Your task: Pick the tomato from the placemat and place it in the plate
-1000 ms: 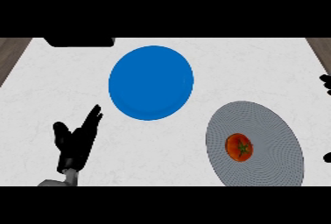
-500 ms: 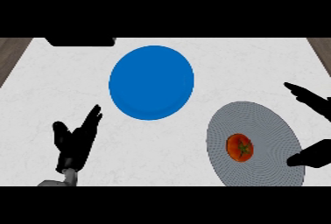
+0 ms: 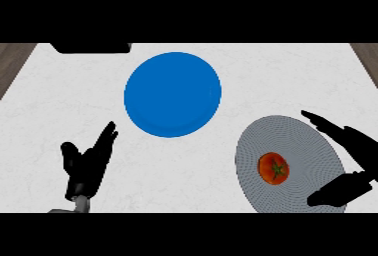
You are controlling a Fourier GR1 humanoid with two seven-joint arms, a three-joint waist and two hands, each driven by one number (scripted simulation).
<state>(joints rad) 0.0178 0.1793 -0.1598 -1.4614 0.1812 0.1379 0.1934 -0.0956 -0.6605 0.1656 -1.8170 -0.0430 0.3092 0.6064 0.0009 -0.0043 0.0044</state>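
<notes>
Fingers and thumb of the right hand (image 3: 353, 150) spread wide over the grey round placemat (image 3: 295, 135), holding nothing. Left of them lies the red tomato (image 3: 273, 168), green stem up. The blue plate (image 3: 173, 94) sits apart.

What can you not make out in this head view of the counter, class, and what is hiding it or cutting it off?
- Right hand: its wrist and forearm run off the view's right edge.
- Grey placemat: its lower rim is cut by the bottom band, and its right edge lies under the right hand.
- Dark object at the counter's far edge: cut off at the top, so it cannot be identified.
- Left hand: its forearm is cut off below.
</notes>
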